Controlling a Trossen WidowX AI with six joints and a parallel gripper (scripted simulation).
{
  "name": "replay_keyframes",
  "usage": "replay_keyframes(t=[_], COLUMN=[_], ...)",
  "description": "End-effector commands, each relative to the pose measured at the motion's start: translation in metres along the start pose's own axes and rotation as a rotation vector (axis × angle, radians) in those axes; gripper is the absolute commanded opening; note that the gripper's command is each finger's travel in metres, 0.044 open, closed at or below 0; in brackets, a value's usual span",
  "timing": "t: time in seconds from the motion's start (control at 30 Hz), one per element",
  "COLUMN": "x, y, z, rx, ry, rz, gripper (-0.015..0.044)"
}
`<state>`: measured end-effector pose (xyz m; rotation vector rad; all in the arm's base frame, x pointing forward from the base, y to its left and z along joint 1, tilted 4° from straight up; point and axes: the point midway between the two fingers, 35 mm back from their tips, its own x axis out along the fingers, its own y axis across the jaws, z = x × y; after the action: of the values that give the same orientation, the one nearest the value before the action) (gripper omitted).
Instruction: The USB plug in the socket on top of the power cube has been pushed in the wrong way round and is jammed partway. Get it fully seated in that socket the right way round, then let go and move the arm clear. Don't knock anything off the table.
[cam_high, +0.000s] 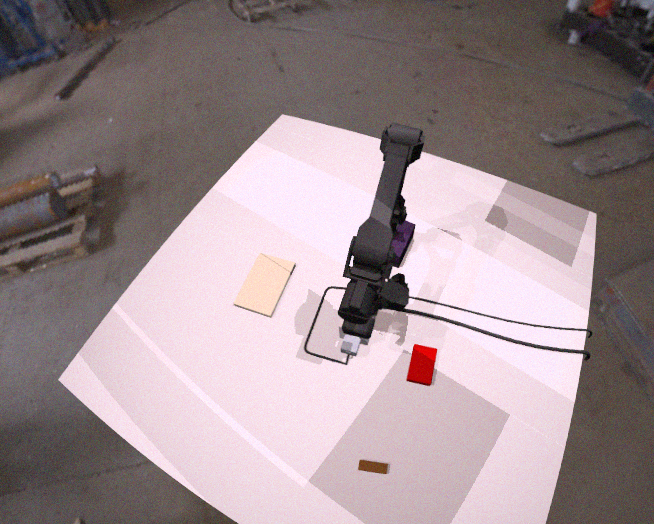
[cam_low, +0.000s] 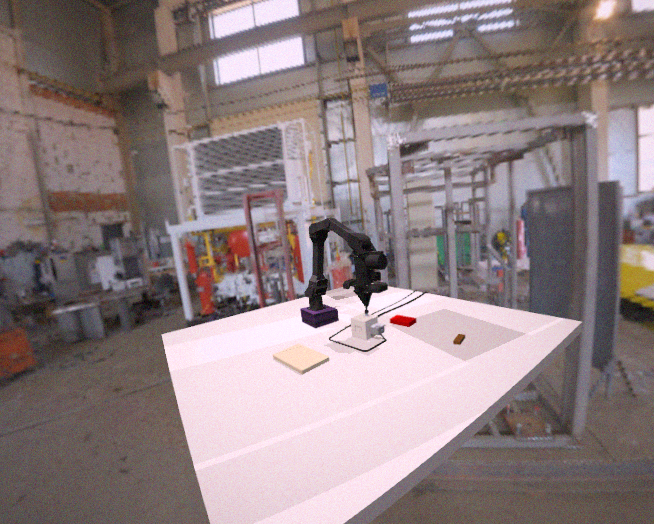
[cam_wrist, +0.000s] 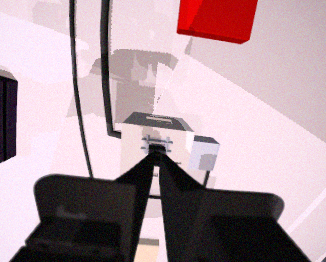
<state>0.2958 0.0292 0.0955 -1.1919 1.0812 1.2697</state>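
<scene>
The white power cube (cam_low: 360, 329) (cam_wrist: 131, 145) stands on the table; the arm hides most of it in the top view. My gripper (cam_low: 366, 307) (cam_wrist: 157, 158) points down over the cube's top, shut on the small black USB plug (cam_wrist: 157, 148). The plug is at the top socket, with bright metal marks around it. How deep it sits and which way round it is cannot be told. A light grey block (cam_high: 350, 344) (cam_low: 377, 329) (cam_wrist: 204, 153) sticks out of the cube's side, with a thin black cable at it.
Black cables run beside the cube and off to the right in the top view. A red block (cam_high: 421, 364) (cam_low: 402, 320) (cam_wrist: 217, 17) lies near the cube. A tan board (cam_high: 264, 284) (cam_low: 300, 359) and a brown piece (cam_high: 373, 466) (cam_low: 459, 338) lie farther off.
</scene>
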Motion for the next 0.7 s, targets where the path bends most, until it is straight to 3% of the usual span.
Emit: replay_keyframes(t=[0.0, 0.67], x=[0.001, 0.0034], y=[-0.0002, -0.0002], z=[0.0005, 0.0005], rx=[0.003, 0.003], ry=[-0.003, -0.003], rz=[-0.001, -0.001], gripper=[0.0, 0.0])
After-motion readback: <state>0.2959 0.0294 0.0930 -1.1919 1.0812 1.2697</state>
